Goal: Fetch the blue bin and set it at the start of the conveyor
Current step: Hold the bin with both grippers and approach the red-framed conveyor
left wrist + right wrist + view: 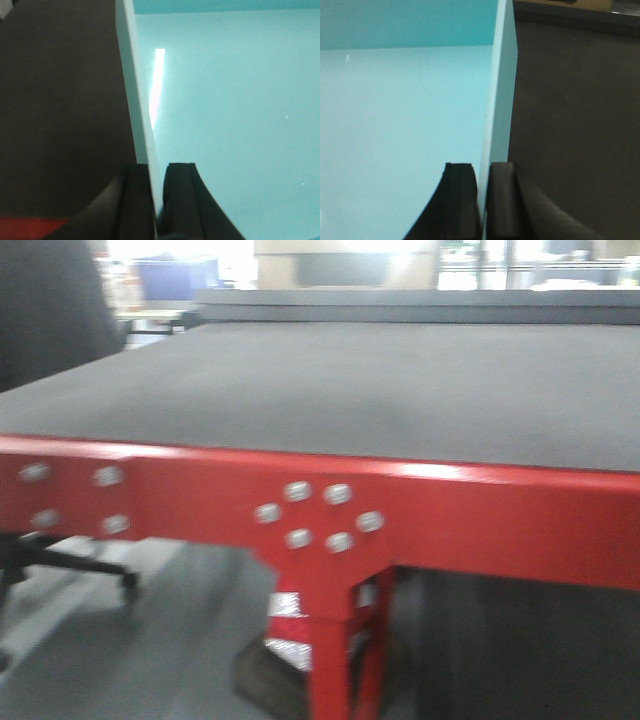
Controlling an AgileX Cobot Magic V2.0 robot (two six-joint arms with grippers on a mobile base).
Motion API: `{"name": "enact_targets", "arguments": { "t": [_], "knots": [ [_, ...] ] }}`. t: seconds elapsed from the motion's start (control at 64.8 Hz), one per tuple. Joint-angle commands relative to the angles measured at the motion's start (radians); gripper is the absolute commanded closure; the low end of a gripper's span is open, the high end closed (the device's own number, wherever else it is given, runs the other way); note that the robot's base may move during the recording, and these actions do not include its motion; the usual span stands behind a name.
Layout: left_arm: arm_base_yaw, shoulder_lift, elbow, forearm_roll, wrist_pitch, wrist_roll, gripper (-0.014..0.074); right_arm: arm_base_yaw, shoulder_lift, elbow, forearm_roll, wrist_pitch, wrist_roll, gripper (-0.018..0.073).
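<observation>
Blue bin (225, 125) pinched on two sides, over the conveyor start (330, 390).

The left gripper (154, 200) is clamped on one thin side wall, with one finger inside the bin and one outside. The right gripper (482, 200) is clamped the same way on the other side wall. The bin's inside lies to the right of the left gripper and to the left of the right gripper, so the bin sits between them. Dark belt shows on the outer side of each gripper, and the red front edge (30, 227) is near the left one. I cannot tell if the bin touches the belt. The bin looks stiff, smooth and maybe slippery. It is big, so the two side walls are good places to hold. Nothing is in it, so it is likely light.
</observation>
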Motion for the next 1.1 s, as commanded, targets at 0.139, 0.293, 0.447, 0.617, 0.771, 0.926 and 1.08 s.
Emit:
{"name": "enact_targets", "arguments": {
  "t": [0.139, 0.293, 0.447, 0.617, 0.771, 0.926, 1.08],
  "knots": [
    [0.005, -0.012, -0.009, 0.022, -0.033, 0.009, 0.0708, -0.009, -0.019, -0.008, -0.031, -0.062, -0.018, 0.0711],
    [0.005, -0.012, -0.009, 0.022, -0.033, 0.009, 0.0708, -0.009, -0.019, -0.008, -0.031, -0.062, -0.018, 0.0711],
    [0.005, -0.012, -0.009, 0.022, -0.033, 0.009, 0.0708, -0.009, -0.019, -0.008, -0.031, -0.062, -0.018, 0.0711],
    [0.005, -0.012, -0.009, 0.022, -0.033, 0.009, 0.0708, -0.009, -0.019, -0.008, -0.031, -0.062, -0.018, 0.0711],
    [0.005, -0.012, -0.009, 0.022, -0.033, 0.009, 0.0708, -0.009, -0.019, -0.008, -0.031, -0.062, -0.018, 0.0711],
    [0.005, -0.012, -0.009, 0.022, -0.033, 0.009, 0.0708, -0.009, -0.019, -0.008, -0.031, -0.062, -0.018, 0.0711],
    [0.005, -0.012, -0.009, 0.022, -0.033, 0.009, 0.0708, -0.009, -0.019, -0.008, -0.031, -0.062, -0.018, 0.0711]
  ]
}}
